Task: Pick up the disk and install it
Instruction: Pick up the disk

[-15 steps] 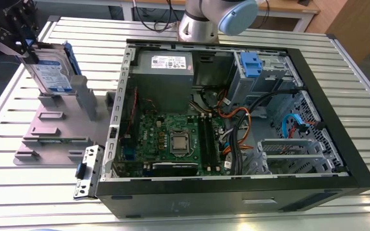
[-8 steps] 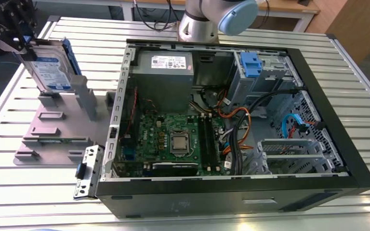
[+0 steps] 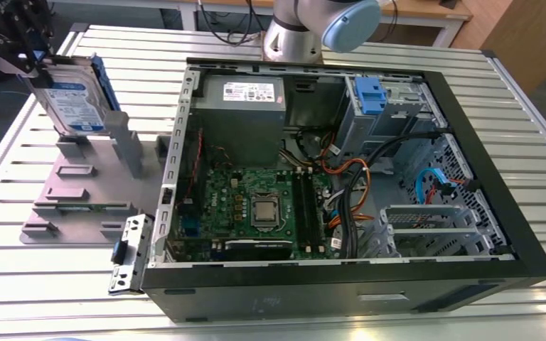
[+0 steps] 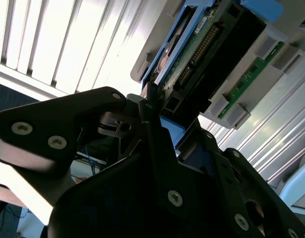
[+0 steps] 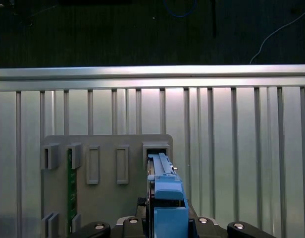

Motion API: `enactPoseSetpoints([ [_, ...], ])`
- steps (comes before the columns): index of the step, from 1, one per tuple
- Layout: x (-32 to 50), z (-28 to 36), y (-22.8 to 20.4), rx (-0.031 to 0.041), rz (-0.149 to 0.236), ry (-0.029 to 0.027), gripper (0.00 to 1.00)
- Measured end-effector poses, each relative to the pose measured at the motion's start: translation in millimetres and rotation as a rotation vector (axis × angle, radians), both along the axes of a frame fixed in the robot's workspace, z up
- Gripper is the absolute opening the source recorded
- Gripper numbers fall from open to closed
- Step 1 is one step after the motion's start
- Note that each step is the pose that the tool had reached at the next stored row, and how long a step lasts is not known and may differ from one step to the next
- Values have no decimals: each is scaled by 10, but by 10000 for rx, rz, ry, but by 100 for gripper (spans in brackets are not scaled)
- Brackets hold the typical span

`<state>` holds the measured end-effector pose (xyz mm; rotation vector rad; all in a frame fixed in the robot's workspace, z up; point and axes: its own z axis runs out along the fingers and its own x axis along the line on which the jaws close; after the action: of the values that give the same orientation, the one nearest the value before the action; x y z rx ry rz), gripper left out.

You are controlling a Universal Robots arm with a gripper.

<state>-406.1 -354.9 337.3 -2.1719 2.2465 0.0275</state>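
The gripper point(image 3: 34, 62) is closed on the upper end of the disk point(image 3: 76, 99). The disk stands upright at the grey stand point(image 3: 83, 192), near the surface's edge, and the open computer case point(image 3: 349, 291) lies toward the exterior view's right.

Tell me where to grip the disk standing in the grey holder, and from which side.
Grip the disk by its free upper end, pinching across its thin width from above: it stands on edge, lower end at the grey holder. The gripper is closed there.
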Motion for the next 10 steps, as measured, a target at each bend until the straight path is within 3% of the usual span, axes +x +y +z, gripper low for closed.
enactPoseSetpoints([
  [10, 0, 18, 0, -1, 0, 1, 36],
])
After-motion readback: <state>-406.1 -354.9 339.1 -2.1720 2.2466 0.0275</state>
